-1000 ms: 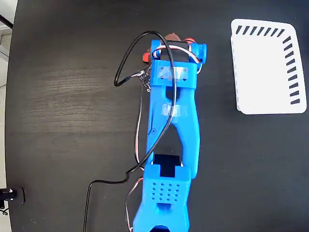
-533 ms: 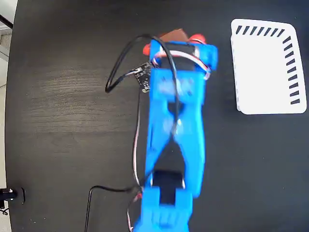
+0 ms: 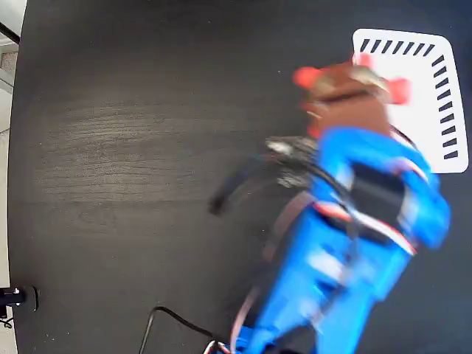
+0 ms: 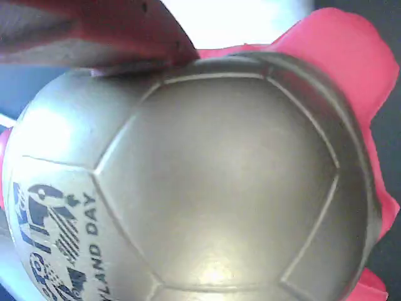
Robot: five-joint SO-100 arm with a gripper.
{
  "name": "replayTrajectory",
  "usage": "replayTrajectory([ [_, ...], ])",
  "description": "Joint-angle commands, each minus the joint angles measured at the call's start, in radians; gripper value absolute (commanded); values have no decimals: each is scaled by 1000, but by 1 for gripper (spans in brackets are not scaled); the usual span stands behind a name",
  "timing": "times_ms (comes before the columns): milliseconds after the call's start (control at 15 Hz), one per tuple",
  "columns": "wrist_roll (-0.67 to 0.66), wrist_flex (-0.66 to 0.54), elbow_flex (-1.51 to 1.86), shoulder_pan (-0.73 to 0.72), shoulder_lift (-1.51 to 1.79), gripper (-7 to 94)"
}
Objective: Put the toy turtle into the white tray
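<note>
The toy turtle (image 3: 307, 76) hangs above the table in the fixed view, its red flippers sticking out on both sides of my gripper (image 3: 348, 88), which is shut on it. The turtle is over the left edge of the white tray (image 3: 426, 103), which lies at the top right. The blue arm is motion-blurred. In the wrist view the silver shell of the turtle (image 4: 213, 188) fills the frame, with a black mark at the lower left and a red flipper at the upper right. One of my fingers (image 4: 94, 31) presses on the shell from the top left.
The black table (image 3: 133, 147) stretches to the left of the arm. Black cables (image 3: 243, 184) loop out from the arm's left side, and another cable (image 3: 166, 318) runs along the bottom edge. The table's left edge borders a pale floor.
The arm has swung right and risen toward the camera, lifting the turtle from the table's top middle to the tray's left edge. The gripper has stayed shut on it.
</note>
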Motion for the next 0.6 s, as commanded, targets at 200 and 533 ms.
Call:
replayTrajectory([
  [200,69,-75,-115,198,-135,0],
  [533,275,-91,-399,209,-431,0],
])
